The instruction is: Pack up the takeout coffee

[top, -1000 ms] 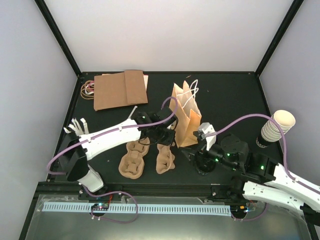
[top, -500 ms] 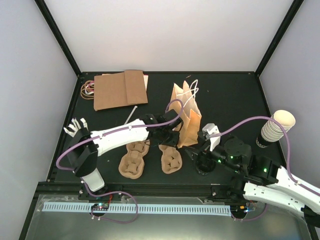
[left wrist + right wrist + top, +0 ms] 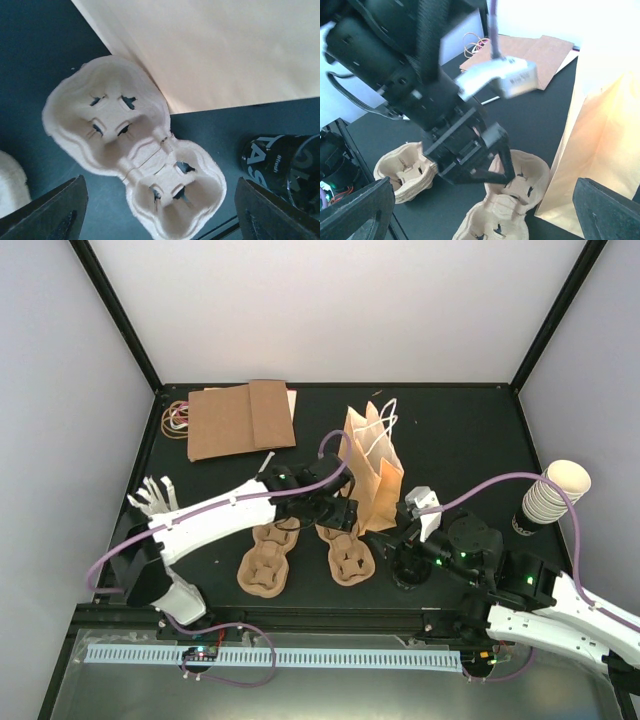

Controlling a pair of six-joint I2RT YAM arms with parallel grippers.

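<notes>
The left pincer is released, fingers spread wide above a pulp tray, gripping nothing. That tray lies flat on the dark surface, one end against the paper bag, probably touching. One takeout coffee stands just right of the tray. The right pincer is released too, empty. A second tray lies to the left.

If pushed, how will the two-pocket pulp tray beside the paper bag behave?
The pulp tray looks thin and hollow, so it is probably light and easy to slide. Its narrow creased waist may flex if lifted by one end.
</notes>
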